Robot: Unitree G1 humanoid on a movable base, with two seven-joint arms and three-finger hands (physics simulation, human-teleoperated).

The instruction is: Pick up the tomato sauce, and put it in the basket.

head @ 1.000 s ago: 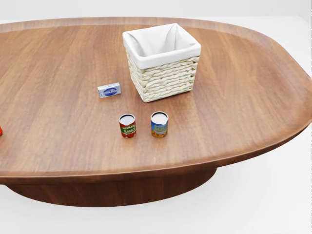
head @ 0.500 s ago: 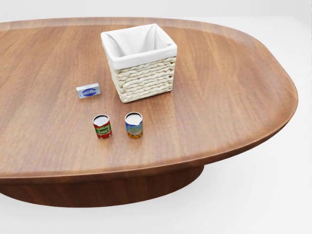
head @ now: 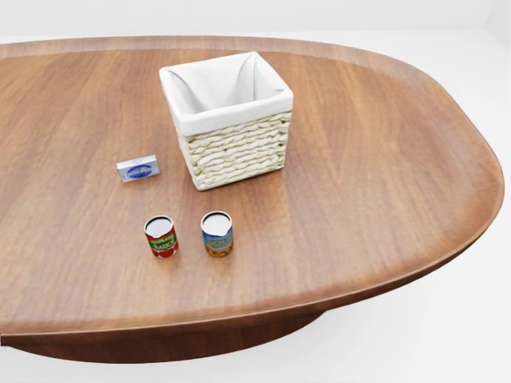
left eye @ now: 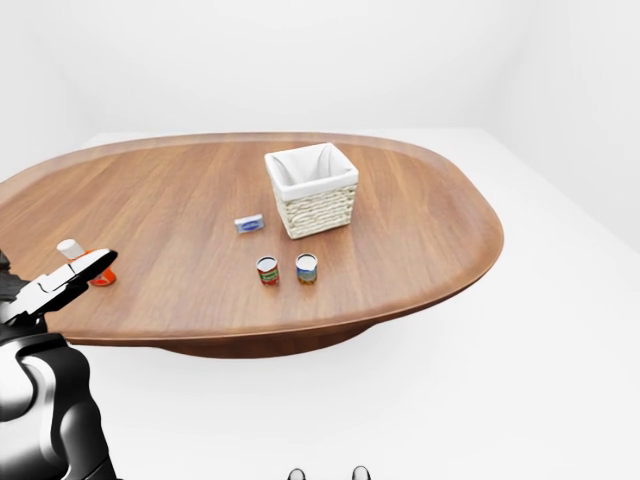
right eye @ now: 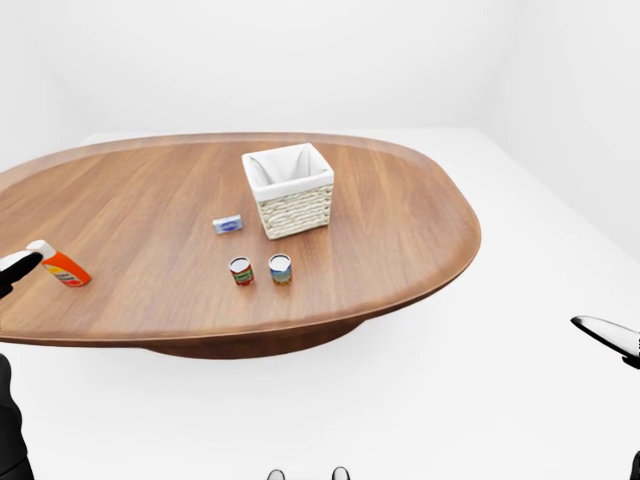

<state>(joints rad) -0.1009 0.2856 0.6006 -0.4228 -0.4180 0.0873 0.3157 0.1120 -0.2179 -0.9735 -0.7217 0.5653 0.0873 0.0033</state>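
Left hand (left eye: 62, 282) hangs at the left-eye view's left edge, fingers spread, holding nothing. Well to its right: the worktop (head: 383, 159), then the basket (head: 229, 120), and nearer the view's bottom the tomato sauce (head: 160, 237) beside another can (head: 217, 234). Right hand's (right eye: 612, 337) grip: can't tell.

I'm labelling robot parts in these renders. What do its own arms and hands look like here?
The left arm is glossy black with rounded, bulbous segments and white highlights. The left robot hand is black with a pale, tapering fingertip. In the right-eye view only a slim, pointed silver-grey finger of the right robot hand shows at the right edge. No cables or markings are visible.
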